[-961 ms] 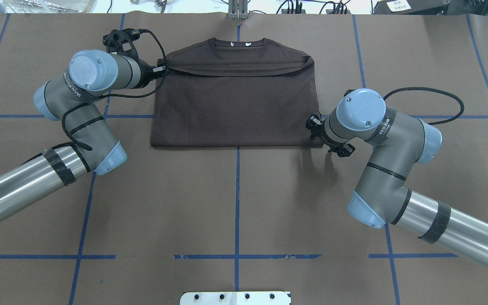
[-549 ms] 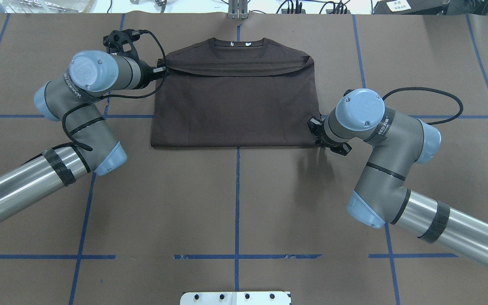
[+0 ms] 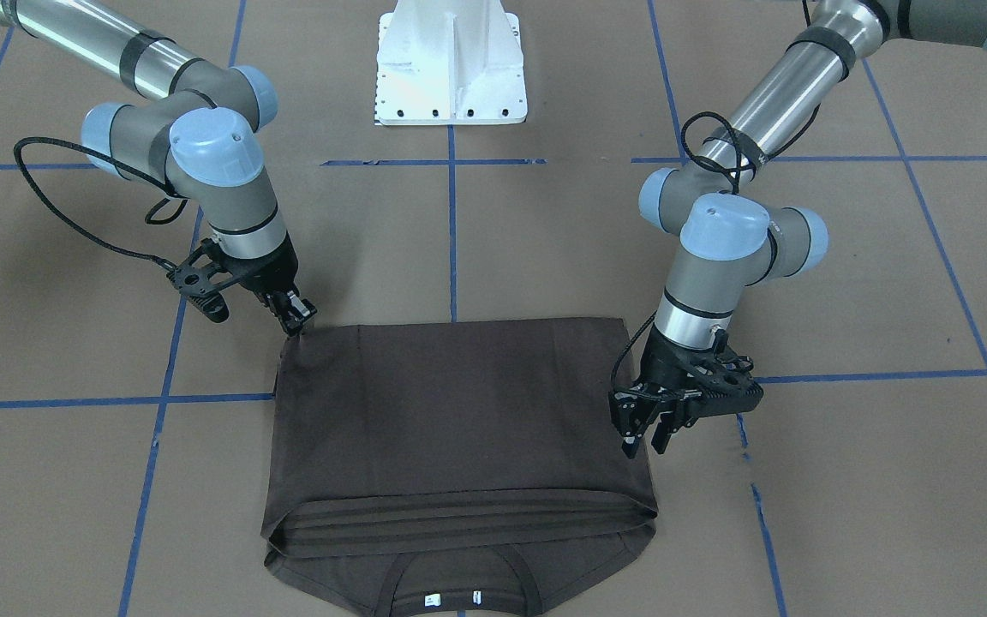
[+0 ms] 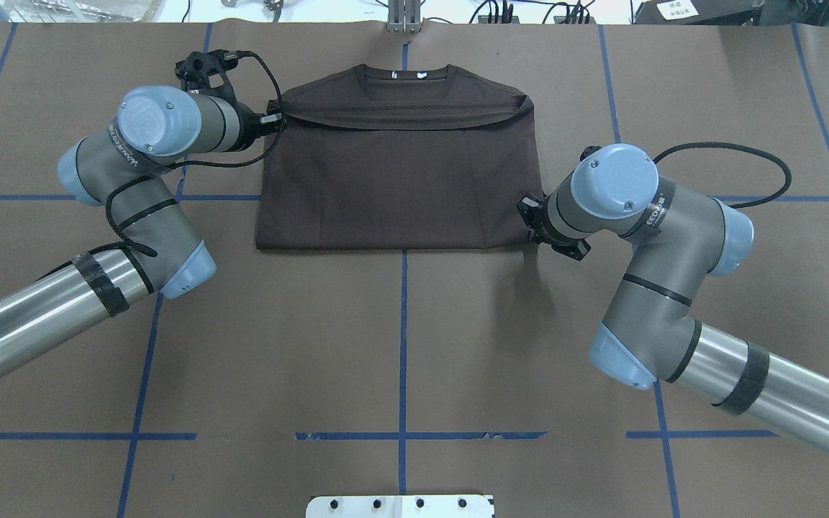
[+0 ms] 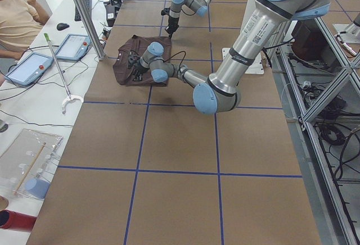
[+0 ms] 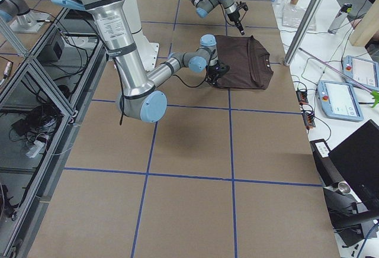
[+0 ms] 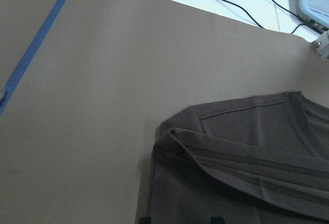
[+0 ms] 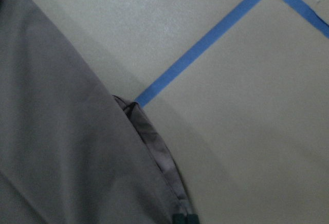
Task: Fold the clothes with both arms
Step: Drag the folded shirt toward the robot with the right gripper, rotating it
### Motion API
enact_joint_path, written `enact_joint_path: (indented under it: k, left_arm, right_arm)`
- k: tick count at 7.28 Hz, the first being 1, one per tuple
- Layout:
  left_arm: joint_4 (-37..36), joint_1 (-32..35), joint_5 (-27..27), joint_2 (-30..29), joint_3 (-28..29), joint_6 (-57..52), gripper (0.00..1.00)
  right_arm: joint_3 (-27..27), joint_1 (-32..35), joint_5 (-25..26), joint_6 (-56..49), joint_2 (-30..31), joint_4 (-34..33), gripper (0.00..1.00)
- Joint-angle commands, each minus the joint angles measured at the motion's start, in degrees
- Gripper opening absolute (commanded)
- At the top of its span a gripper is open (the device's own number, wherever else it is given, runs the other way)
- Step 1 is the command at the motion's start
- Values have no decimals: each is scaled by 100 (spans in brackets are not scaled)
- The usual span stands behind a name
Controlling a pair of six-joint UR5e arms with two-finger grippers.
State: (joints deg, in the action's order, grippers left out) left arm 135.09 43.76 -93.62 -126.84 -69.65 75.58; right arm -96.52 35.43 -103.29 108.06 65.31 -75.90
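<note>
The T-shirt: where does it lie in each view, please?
Front-facing: T-shirt, bottom centre.
Overhead: T-shirt, top centre.
Exterior left: T-shirt, upper left, small.
Exterior right: T-shirt, upper centre-right.
Left wrist: T-shirt, lower right.
Right wrist: T-shirt, left side.
Landmark: blue tape line meeting its folded edge, in front-facing and overhead.

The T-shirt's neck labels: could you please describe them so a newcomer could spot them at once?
On the brown table, the dark T-shirt lies folded. At its edge farthest from the robot, inside the round collar, sit two small labels, the only white marks showing on it.
</note>
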Motion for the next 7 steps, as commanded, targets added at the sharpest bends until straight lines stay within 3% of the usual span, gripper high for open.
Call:
enact_joint_path:
  k: [1, 3, 4, 5, 6, 7]
  left_arm:
    - [9, 1, -16, -8, -31, 10, 50]
    - [0, 10, -260, 71, -197, 10, 50]
    - [0, 10, -479, 98, -424, 44, 50]
    - [-35, -16, -847, 254, -792, 288, 50]
    - [-44, -34, -1216, 447, -1152, 526, 50]
    - [-53, -69, -1524, 623, -1530, 850, 51]
  right_arm:
    - [-1824, -716, -243, 30, 1143, -240, 0]
    - [-3550, -2007, -218, 231, 2088, -1088, 0]
    - [-3854, -2684, -200, 589, 2065, -1563, 0]
    - [-3865, -3021, -157, 750, 2056, -1568, 29]
    - [-3865, -3103, -130, 769, 2004, -1577, 99]
    - [-3865, -3095, 36, 769, 1969, -1577, 100]
